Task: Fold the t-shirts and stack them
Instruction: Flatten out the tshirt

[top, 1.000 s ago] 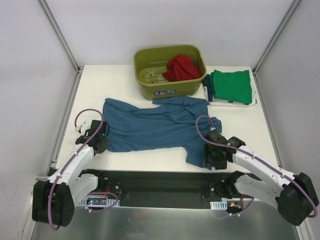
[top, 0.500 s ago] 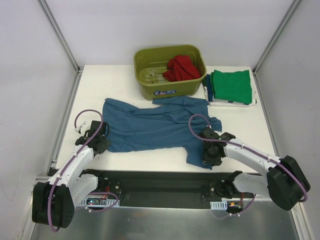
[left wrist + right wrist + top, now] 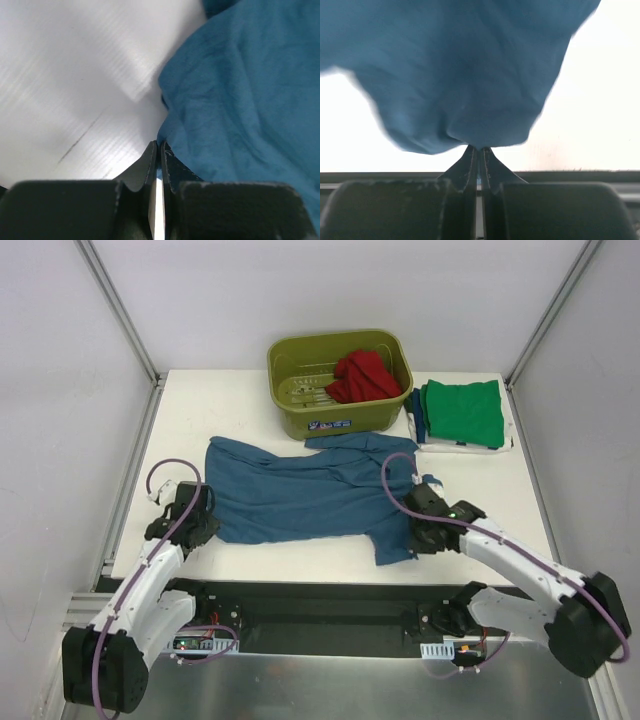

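Observation:
The teal-blue t-shirt (image 3: 310,490) lies spread and wrinkled across the middle of the table. My left gripper (image 3: 199,530) is at its near left corner, jaws shut with the cloth edge (image 3: 235,100) pinched at the tips (image 3: 159,146). My right gripper (image 3: 421,536) is shut on the shirt's near right part. There the cloth (image 3: 465,75) bunches up from its fingertips (image 3: 480,148). The bright green t-shirt (image 3: 462,412) lies folded at the back right. The red t-shirt (image 3: 362,375) sits crumpled in the olive tub (image 3: 340,418).
The green shirt rests on a dark blue folded cloth (image 3: 414,410) and a white tray (image 3: 470,446). A black strip (image 3: 320,605) runs along the table's near edge between the arm bases. Metal frame posts (image 3: 120,310) stand at the back corners.
My right gripper has shut on the teal-blue shirt's near right part and drawn back a little from the table's near edge. The left arm has barely moved.

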Controlling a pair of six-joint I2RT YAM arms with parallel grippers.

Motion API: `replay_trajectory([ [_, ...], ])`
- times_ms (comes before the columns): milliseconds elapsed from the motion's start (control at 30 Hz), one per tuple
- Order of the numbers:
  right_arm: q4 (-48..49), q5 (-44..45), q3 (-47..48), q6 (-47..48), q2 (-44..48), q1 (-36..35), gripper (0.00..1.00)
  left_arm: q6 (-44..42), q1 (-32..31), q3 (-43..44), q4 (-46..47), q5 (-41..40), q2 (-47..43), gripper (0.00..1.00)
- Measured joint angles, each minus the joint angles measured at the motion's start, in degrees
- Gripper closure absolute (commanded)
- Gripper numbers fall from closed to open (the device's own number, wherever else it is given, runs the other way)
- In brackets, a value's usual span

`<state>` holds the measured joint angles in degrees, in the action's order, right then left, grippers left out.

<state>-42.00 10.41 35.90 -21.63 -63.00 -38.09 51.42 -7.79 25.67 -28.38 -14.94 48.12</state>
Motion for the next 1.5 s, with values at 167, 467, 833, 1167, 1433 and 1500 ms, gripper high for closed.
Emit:
replay_trajectory([
  [167, -0.96, 6.14, 9.18, 2.51, 11.17, 0.02, 0.99, -0.11, 0.00, 4.09, -1.20, 3.06, -6.86, 1.00],
  [467, -2.32, 17.55, 30.47, 8.98, 22.56, 1.05, 0.99, -2.73, 0.00, 25.27, -1.49, 5.01, -14.25, 1.00],
  [833, -2.64, 13.42, 66.49, 21.05, 21.14, 1.20, 0.99, -6.23, -0.02, 56.59, -3.50, 7.76, -14.71, 1.00],
  [1167, -3.06, 2.21, 86.51, 25.75, 21.05, 1.20, 0.99, -9.38, -0.02, 79.08, -6.69, 12.48, -14.51, 1.00],
  [1433, -0.61, 13.55, 81.81, 31.52, 17.59, 0.55, 0.99, -10.88, -0.04, 73.46, -6.36, 13.33, -12.74, 1.00],
  [1500, 1.84, 19.39, 77.59, 33.88, 14.97, 0.37, 0.99, -11.43, -0.02, 68.32, -6.54, 11.76, -9.88, 1.00],
])
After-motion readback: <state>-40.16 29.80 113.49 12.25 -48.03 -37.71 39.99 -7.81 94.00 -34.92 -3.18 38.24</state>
